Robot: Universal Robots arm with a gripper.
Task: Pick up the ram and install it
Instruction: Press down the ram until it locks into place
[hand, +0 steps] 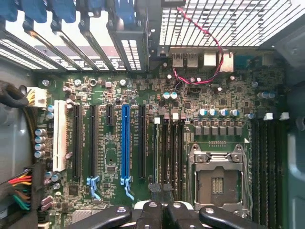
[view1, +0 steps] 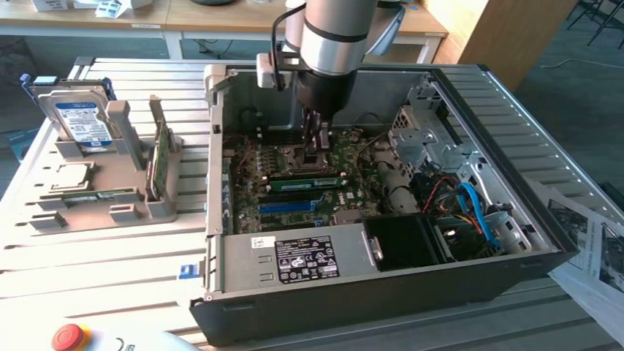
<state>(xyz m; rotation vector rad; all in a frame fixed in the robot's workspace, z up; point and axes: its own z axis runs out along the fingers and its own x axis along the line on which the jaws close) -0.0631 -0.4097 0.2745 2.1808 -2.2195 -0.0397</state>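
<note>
wrist view, gripper (hand: 161, 202) closed, ram (hand: 157, 152) edge-on, lengthwise in slot

An open black computer case (view1: 390, 296) lies on the slatted white surface (view1: 98, 256), its green motherboard (hand: 119, 95) exposed. Along the case's near edge sits the power supply (view1: 292, 259) with its white label. Blue cables (view1: 476, 208) curl in the case's corner toward the exterior view's right. A grey holder (view1: 107, 197) stands near the surface's edge on the exterior view's left, carrying a hard drive (view1: 80, 121) upright and a square silver processor (view1: 69, 175). A red button (view1: 69, 336) sits at the surface's near corner.
</note>
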